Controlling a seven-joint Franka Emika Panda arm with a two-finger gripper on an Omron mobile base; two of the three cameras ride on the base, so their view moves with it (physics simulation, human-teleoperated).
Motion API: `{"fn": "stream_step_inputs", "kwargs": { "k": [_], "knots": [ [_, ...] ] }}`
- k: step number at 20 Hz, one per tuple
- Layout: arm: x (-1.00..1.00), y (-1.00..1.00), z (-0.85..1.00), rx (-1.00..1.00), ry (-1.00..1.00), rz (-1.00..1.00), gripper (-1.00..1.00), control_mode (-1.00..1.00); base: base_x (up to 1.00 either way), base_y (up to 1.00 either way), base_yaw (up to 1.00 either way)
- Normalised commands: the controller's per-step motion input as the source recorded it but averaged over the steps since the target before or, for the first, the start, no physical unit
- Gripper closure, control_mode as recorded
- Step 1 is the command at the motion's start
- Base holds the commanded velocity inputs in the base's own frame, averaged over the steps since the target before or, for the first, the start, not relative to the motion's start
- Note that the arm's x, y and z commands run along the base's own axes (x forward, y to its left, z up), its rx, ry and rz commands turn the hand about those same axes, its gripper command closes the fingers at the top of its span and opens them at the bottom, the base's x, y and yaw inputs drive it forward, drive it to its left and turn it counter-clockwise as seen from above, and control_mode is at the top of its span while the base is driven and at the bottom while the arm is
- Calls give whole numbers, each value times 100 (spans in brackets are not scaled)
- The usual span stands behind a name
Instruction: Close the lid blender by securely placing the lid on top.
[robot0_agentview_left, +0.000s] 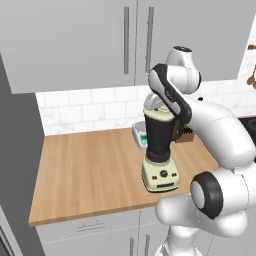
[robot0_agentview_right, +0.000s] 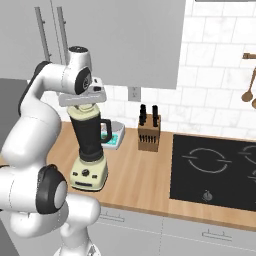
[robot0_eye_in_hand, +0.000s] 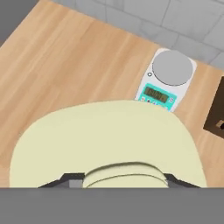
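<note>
Below the gripper (robot0_agentview_right: 84, 103) spreads the wooden counter (robot0_agentview_left: 90, 170), the widest thing in sight, running left and right under the white wall cabinets (robot0_agentview_left: 75, 40). To the gripper's right in the right base view, a black cooktop (robot0_agentview_right: 215, 170) is set into that counter.

The white arm (robot0_agentview_right: 30, 125) rises from the base and folds over so the hand hangs straight down over the blender (robot0_agentview_right: 90, 150). The blender stands upright directly under the gripper, its long axis vertical, dark jar tapering down to a cream base with the black dial facing the robot; the side handle points toward the knife block (robot0_agentview_right: 148, 131), which stands behind and to the right of the gripper, near the wall.

Just behind the blender, beyond the gripper, lies a small grey scale (robot0_eye_in_hand: 168, 78) with a teal display.

The lid (robot0_eye_in_hand: 109, 144) sits flat on top of the jar's rim, right under the hand, its raised knob (robot0_eye_in_hand: 124, 174) pointing up between the two finger tips (robot0_eye_in_hand: 65, 178). The finger tips stand at either side of the knob; whether they press on it or have come slightly apart from it cannot be told.
</note>
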Motion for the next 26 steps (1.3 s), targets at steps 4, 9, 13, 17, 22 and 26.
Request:
{"fn": "stream_step_inputs", "kwargs": {
  "k": [4,9,13,17,22,26],
  "knots": [
    [-3,1,0,0,-25,0,-100,-100,0,0,0],
    [0,2,0,0,-20,0,-100,-100,0,0,0],
    [0,0,-9,0,-8,0,-100,-100,0,0,0],
    [0,0,-17,0,0,0,-100,-100,0,0,0],
    [0,-2,-4,0,0,0,-100,-100,0,0,0],
    [0,-18,-1,3,-9,0,-100,-100,0,0,0]
  ]
}}
